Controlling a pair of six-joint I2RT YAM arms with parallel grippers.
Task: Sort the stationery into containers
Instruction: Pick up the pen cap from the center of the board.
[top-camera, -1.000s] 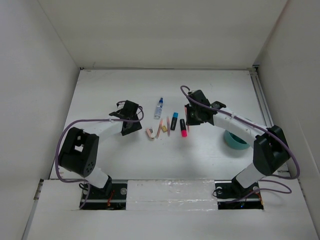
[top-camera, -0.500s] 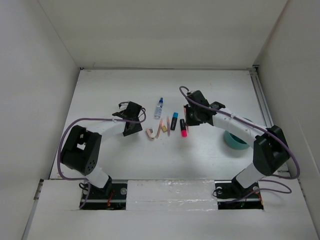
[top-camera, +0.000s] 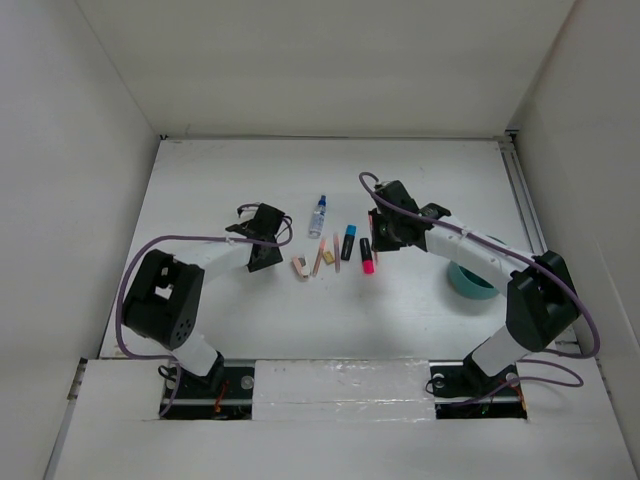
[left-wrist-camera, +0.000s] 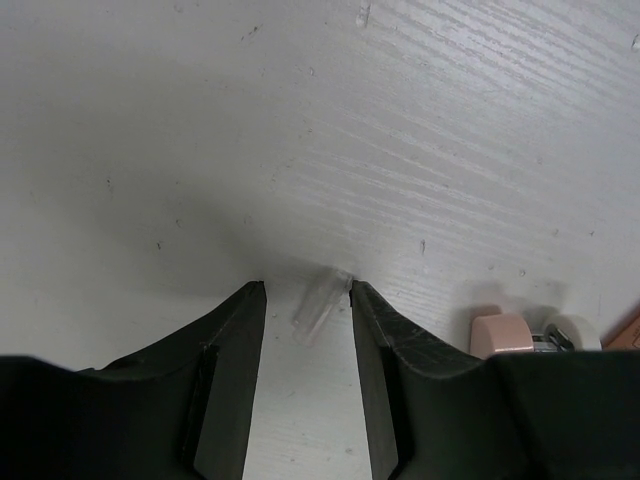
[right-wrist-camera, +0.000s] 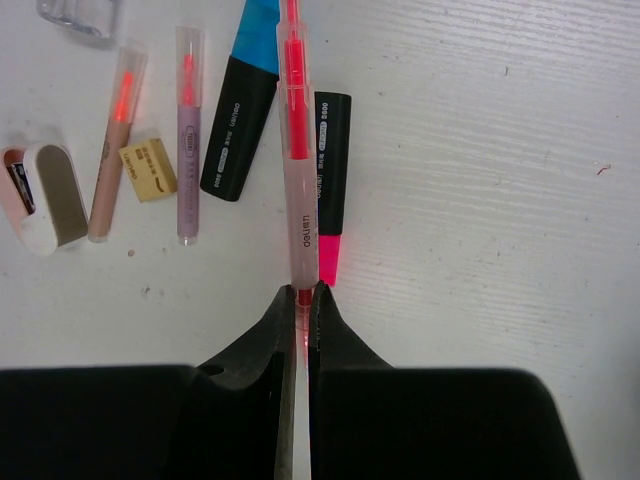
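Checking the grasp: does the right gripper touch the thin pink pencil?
Touching. Right wrist view shows the right gripper clamping one end of the thin pink pencil.

- tabletop (right-wrist-camera: 480, 150): white, fine grey wood-grain streaks, a few dark specks
- blue-black highlighter (right-wrist-camera: 240, 110): bright blue end, black body, small white print
- pink-black highlighter (right-wrist-camera: 331, 180): black body, white print, hot-pink tip
- clear pencil (right-wrist-camera: 297, 170): see-through barrel, red core, dark lettering
- lilac pencil (right-wrist-camera: 187, 170): pale purple, red-orange core near the top
- tan pencil (right-wrist-camera: 108, 160): light brown, orange core
- eraser block (right-wrist-camera: 149, 170): tan-yellow, dark print
- rounded block (right-wrist-camera: 50, 195): white rim, grey-brown face, pinkish edge
- bottle (top-camera: 318, 215): clear, blue cap
- cup (top-camera: 470, 285): teal
- right end effector (right-wrist-camera: 297, 295) and left end effector (left-wrist-camera: 307, 290): black
- left arm (top-camera: 215, 258) and right arm (top-camera: 470, 250): white links, black joints
- cables (top-camera: 590, 330): purple
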